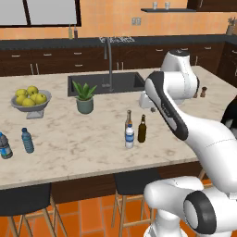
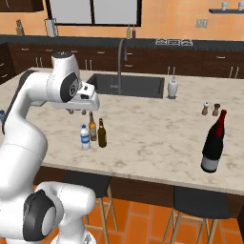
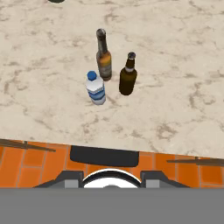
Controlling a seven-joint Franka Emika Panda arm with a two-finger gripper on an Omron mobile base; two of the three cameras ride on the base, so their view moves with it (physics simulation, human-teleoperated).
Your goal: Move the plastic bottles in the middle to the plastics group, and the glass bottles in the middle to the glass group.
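Note:
Three bottles stand together near the counter's front edge. The small plastic bottle (image 1: 129, 135) (image 2: 85, 137) (image 3: 96, 88) has a blue cap and a blue label band. Behind it is the amber glass bottle (image 1: 128, 119) (image 2: 92, 127) (image 3: 103, 56), and beside it the dark glass bottle (image 1: 142, 129) (image 2: 101, 133) (image 3: 127, 75). My gripper (image 2: 77, 112) hangs open above and just behind them, holding nothing. The plastics group (image 1: 28, 140) stands at the counter's far left. The glass group, a large black bottle with a red band (image 2: 213, 143), stands at the far right.
A sink (image 1: 106, 83) with a faucet lies at the back of the counter. A potted plant (image 1: 84, 98) and a bowl of lemons (image 1: 31, 98) stand to the left. Salt and pepper shakers (image 2: 210, 109) and a soap dispenser (image 2: 172, 88) are on the right. Stools (image 3: 104, 156) sit under the front edge.

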